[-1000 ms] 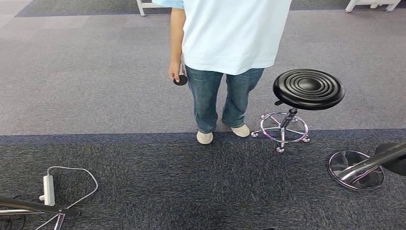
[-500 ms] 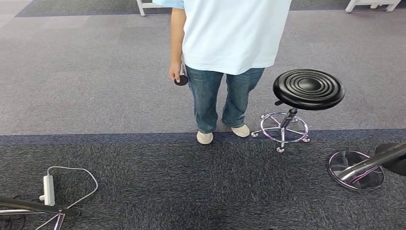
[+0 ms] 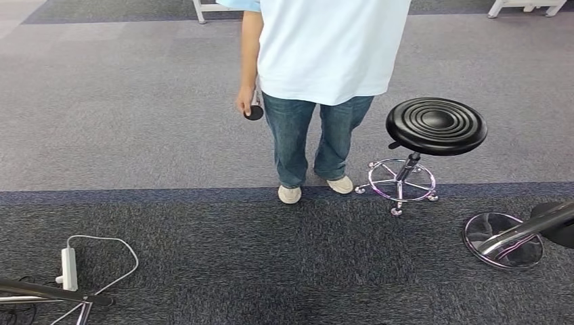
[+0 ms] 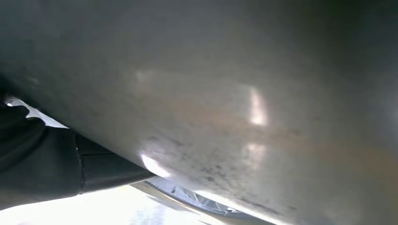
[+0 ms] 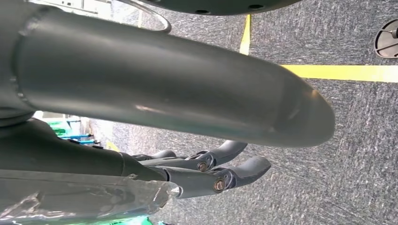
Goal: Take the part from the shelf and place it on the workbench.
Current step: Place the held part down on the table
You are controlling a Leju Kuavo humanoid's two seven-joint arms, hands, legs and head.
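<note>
You were looking at an office-like test room or lab. Grey and dark carpet tiles (image 3: 135, 115) covered the floor, a black round stool (image 3: 436, 125) stood on a chrome base, a white power strip (image 3: 68, 268) trailed its cord, and a yellow line (image 5: 347, 72) was marked on the carpet. White furniture legs (image 3: 200, 11) stood at the far edge.
</note>
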